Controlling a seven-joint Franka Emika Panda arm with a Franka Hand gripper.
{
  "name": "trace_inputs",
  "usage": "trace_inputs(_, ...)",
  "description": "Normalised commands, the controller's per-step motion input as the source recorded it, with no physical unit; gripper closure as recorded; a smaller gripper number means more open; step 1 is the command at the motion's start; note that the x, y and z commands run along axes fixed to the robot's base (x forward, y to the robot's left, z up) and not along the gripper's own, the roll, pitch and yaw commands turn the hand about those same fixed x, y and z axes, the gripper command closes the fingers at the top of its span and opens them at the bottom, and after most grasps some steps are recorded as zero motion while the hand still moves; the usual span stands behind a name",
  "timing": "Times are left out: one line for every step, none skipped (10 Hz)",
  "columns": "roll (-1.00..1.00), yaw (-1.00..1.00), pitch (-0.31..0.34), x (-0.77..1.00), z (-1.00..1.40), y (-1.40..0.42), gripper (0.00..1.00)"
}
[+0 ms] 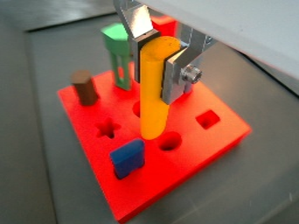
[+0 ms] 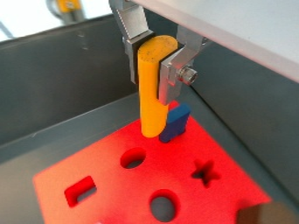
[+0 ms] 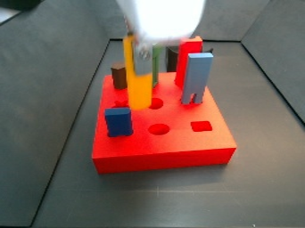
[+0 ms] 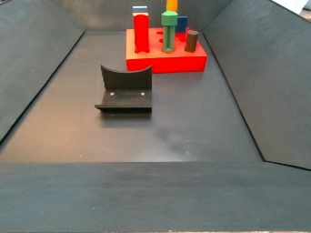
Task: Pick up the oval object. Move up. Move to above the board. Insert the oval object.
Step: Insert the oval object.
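Observation:
The oval object [image 1: 153, 92], a tall orange-yellow peg, hangs upright with my gripper [image 1: 158, 66] shut on its upper end; both wrist views show this, and the gripper [image 2: 155, 70] has a silver finger on each side. The red board [image 1: 222, 136] lies directly below. In a side view the oval object [image 3: 139, 80] hangs clear above the board [image 3: 167, 151], under the blurred gripper [image 3: 161, 22]. Its lower end is not inside a hole.
Other pegs stand in the board: green [image 1: 117, 52], brown [image 1: 83, 87], a short blue one [image 1: 128, 157], a tall light-blue one [image 3: 197, 78] and a red one [image 3: 191, 53]. The fixture [image 4: 125, 89] sits on the dark floor in front of the board [image 4: 170, 62]. Grey walls enclose the floor.

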Motion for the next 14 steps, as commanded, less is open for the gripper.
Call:
trace_inputs(0.00, -0.90, -0.103, 0.08, -0.41, -0.12, 1.00)
trace_inputs(-0.05, -0.82, -0.061, 0.19, -0.32, -0.11, 1.00)
trace_inputs(-0.06, -0.82, -0.047, 0.20, -0.28, -0.10, 1.00)
trace_inputs(-0.07, -0.78, -0.021, 0.24, -0.27, -0.11, 1.00)
trace_inputs(-0.09, -0.73, 0.000, 0.34, -0.27, -0.08, 1.00)
trace_inputs(-0.07, -0.74, 0.000, 0.38, -0.27, 0.00, 1.00)
trace_inputs(-0.03, -0.68, 0.000, 0.45, -0.32, 0.00, 1.00)
trace_inputs(-0.04, -0.61, -0.007, 0.58, -0.27, 0.05, 1.00)
trace_inputs(-0.02, -0.54, -0.107, 0.62, -0.04, 0.09, 1.00)
trace_inputs(-0.08, -0.50, -0.267, 0.51, 0.00, 0.11, 1.00)
trace_inputs(-0.08, -0.42, -0.427, 0.45, 0.00, 0.09, 1.00)
trace_inputs(-0.05, -0.22, -0.500, 0.32, 0.00, 0.09, 1.00)
trace_inputs(0.01, 0.15, -0.500, -0.21, -0.10, -0.01, 1.00)
trace_inputs(0.11, 0.35, -0.473, -0.43, -0.10, -0.07, 1.00)
